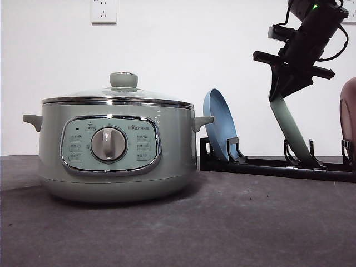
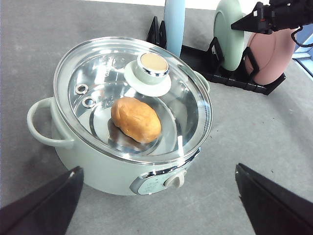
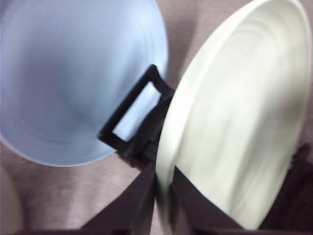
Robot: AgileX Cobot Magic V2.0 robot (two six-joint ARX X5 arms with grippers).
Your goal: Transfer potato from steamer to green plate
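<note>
Grey matting (image 1: 167, 233) covers the table under a white wall. At left sits the steamer (image 1: 114, 150), its glass lid (image 2: 132, 98) on, with the potato (image 2: 135, 119) lying inside on the steel floor. Above it the left gripper (image 2: 156, 200) hovers, fingers spread wide. Right of the pot, a black rack (image 1: 267, 166) holds a blue plate (image 1: 218, 123). Farther right, the right gripper (image 3: 164, 205) angles steeply down, its fingers pinching the rim of the green plate (image 1: 290, 128), which stands tilted in the rack.
</note>
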